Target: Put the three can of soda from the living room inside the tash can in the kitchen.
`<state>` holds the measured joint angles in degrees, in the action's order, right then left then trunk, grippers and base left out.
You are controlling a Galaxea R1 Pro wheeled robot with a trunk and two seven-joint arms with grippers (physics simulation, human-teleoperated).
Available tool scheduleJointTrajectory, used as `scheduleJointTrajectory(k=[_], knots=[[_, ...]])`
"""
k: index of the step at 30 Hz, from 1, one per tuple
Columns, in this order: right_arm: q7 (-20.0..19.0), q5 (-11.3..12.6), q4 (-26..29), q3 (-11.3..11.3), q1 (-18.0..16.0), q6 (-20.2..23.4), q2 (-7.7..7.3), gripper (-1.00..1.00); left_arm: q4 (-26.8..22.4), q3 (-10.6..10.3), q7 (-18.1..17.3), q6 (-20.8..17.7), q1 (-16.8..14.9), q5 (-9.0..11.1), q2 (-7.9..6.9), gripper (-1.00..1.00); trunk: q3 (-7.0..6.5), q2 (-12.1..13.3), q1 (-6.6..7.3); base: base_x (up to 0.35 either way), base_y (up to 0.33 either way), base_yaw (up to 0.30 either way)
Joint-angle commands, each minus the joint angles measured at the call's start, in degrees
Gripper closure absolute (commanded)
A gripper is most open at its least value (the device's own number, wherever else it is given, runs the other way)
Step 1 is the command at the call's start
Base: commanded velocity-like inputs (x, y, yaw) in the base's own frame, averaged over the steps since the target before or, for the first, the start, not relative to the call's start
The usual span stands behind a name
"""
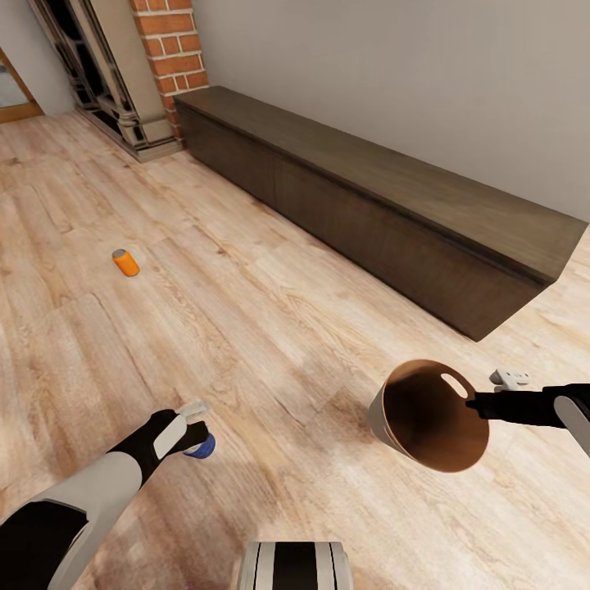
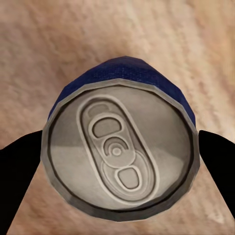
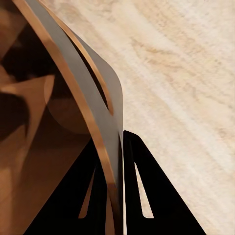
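Left gripper [image 1: 195, 433] clamps the blue can [image 1: 201, 447] low at near left; right gripper [image 1: 474, 401] pinches the bin [image 1: 414, 447] rim, near right; carry can squarely over the opening before release; an orange can [image 1: 125, 262] lies far left.

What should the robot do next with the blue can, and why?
Probably carry the blue soda can over the trash can and release it. The can sits between the two fingers, which already grip it. The right gripper already pinches the rim of the trash can, tilted open toward it. An orange soda can lies on the floor.
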<state>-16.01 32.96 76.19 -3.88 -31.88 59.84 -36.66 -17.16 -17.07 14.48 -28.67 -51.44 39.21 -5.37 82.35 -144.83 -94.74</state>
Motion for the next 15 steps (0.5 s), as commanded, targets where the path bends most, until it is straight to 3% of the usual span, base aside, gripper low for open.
scheduleJointTrajectory(k=[1,7,15], knots=[[-0.34,1.66,0.01,0.01,-0.03,0.16,0.00,1.00,0.01,0.02,-0.03,-0.01,0.02,-0.12,0.00,1.00,0.00,0.00,0.00,0.000,0.000,0.000],[-0.34,1.67,-0.04,0.01,-0.10,0.16,0.00,1.00,-0.14,0.16,-0.37,0.02,0.37,-0.10,0.01,1.00,0.00,0.00,0.00,0.000,0.000,0.000],[-0.34,1.67,-0.31,0.01,-0.37,0.16,0.00,1.00,-0.79,0.52,-0.38,0.00,1.04,0.05,0.15,1.00,-1.77,0.11,0.21,0.000,0.000,0.000]])
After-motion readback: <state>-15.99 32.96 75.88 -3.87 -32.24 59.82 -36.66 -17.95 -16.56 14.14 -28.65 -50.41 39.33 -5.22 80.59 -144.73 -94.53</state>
